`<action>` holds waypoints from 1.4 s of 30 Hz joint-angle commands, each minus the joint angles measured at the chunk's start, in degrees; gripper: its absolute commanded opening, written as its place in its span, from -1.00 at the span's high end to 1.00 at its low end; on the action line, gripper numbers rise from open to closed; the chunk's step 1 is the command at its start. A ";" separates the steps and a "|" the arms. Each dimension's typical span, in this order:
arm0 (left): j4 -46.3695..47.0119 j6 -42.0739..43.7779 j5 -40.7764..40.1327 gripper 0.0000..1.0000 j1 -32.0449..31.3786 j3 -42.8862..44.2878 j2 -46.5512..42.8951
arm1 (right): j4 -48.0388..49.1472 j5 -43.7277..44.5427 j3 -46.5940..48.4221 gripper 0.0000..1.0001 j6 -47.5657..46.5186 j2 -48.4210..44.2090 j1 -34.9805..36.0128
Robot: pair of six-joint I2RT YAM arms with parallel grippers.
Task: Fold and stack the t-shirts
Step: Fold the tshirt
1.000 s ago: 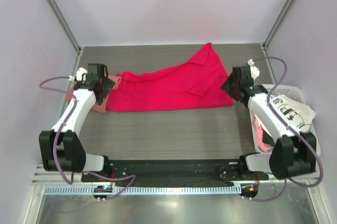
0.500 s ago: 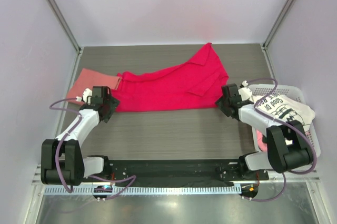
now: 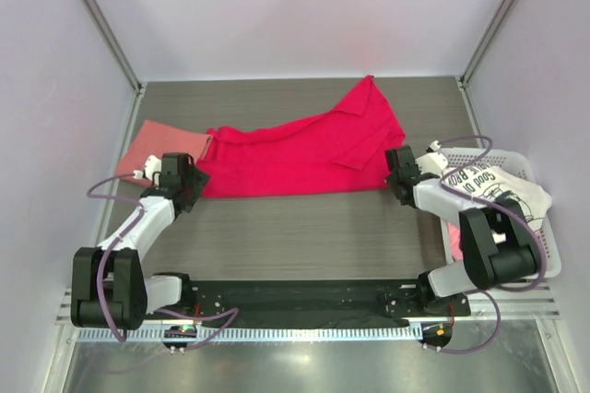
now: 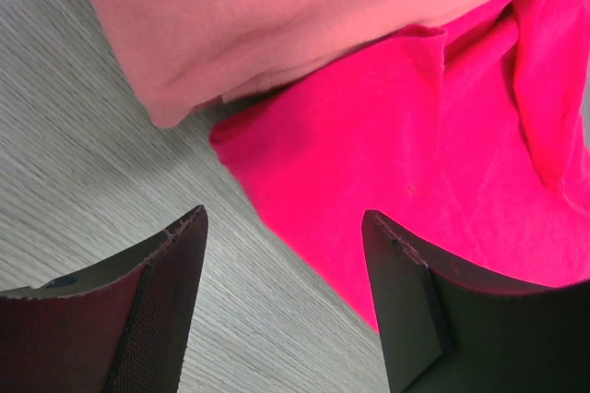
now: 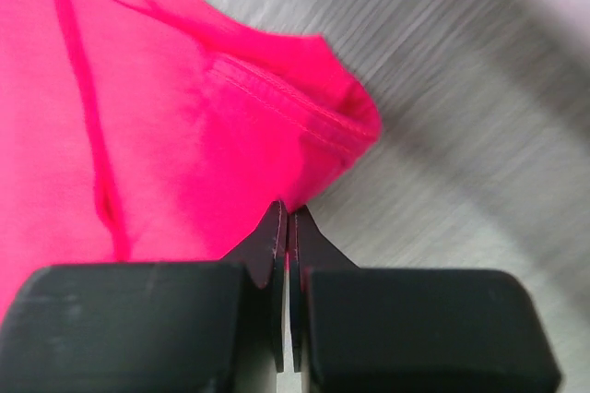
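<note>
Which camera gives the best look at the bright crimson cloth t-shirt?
Top external: the whole bright crimson cloth t-shirt lies spread out. Left wrist shows only one corner; right wrist only a hemmed edge at the shut right gripper.

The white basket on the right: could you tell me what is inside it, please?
A white t-shirt with black print fills the basket, spilling over its rim, with a sliver of pink cloth beside it. The right arm and the shirt hide whatever else is inside.
</note>
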 commanded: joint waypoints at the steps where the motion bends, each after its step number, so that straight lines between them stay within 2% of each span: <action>1: 4.07 -1.02 -1.20 -0.36 -0.84 -1.53 -0.65 | -1.63 9.79 -1.53 0.98 -0.40 -8.48 -0.42; 6: 4.43 -2.07 -1.73 -0.30 -3.99 -2.06 -0.21 | -0.15 14.20 -4.70 0.98 -3.65 -17.28 -0.42; 10: 4.61 -3.74 -3.04 -0.19 -8.82 -3.03 0.58 | 4.42 13.15 -8.47 0.98 -3.83 -17.21 -0.42; 14: 5.04 -5.24 -7.08 -0.18 -12.96 -4.08 2.42 | 5.40 12.45 -8.31 0.98 -4.26 -14.75 -0.51; 26: 11.28 -9.80 -11.04 0.03 -13.06 -7.07 9.54 | 5.40 12.01 -9.36 0.97 -4.00 -16.76 -0.68; 30: 11.38 -11.47 -11.92 0.31 -12.97 -5.93 12.17 | 5.31 12.09 -9.71 0.98 -4.09 -17.38 -0.68; 36: 9.71 -13.41 -13.24 1.00 -12.88 -4.79 13.67 | 5.31 13.15 -11.21 0.98 -3.74 -20.27 -0.68; 40: 7.69 -13.15 -13.68 1.00 -12.97 -4.09 13.15 | 5.22 13.68 -11.91 0.97 -3.48 -21.51 -0.77; 42: 2.80 -12.89 -14.81 1.00 -12.97 -1.20 13.23 | 4.26 13.94 -11.56 0.98 -2.78 -21.25 -0.77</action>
